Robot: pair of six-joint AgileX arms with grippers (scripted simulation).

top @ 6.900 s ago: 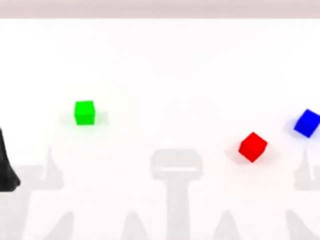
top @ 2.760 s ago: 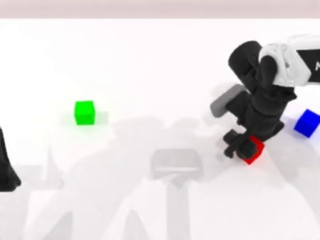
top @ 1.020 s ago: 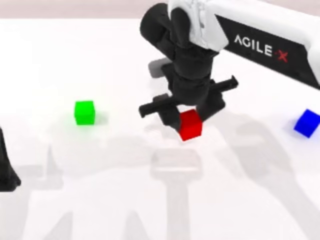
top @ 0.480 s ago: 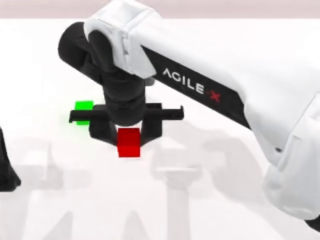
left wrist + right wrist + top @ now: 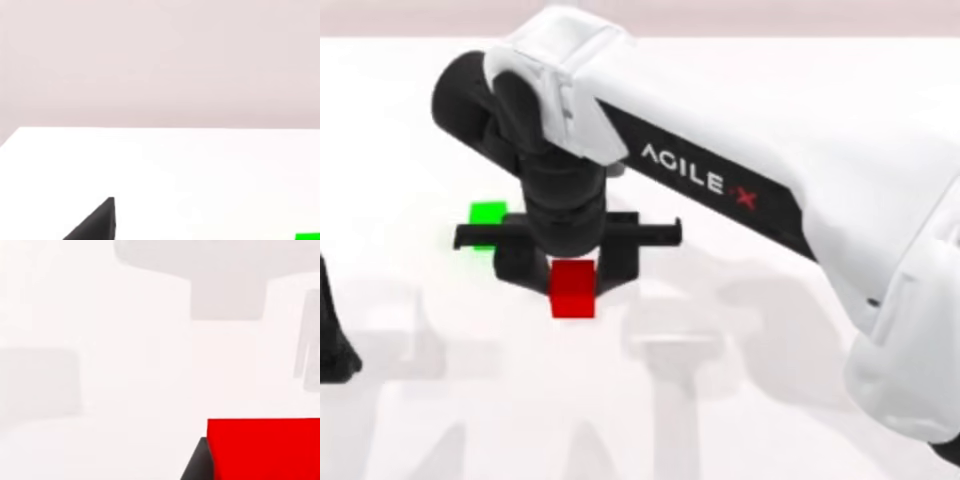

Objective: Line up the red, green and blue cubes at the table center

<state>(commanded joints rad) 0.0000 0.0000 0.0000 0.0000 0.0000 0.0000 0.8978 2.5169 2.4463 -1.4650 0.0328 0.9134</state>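
My right gripper has reached across the table and is shut on the red cube, holding it left of the table center. In the right wrist view the red cube sits against one dark finger. The green cube rests on the table just behind and left of the gripper, partly covered by its crossbar; the left wrist view catches an edge of the green cube. The blue cube is hidden under the right arm. My left gripper stays parked at the table's left edge.
The white right arm spans the table from the right side to left of middle and covers much of it. Grey shadows fall on the white tabletop near the front edge.
Over the last second the right gripper carried the red cube leftward from mid-table to close beside the green cube. In the last half second it only edged a little further left.
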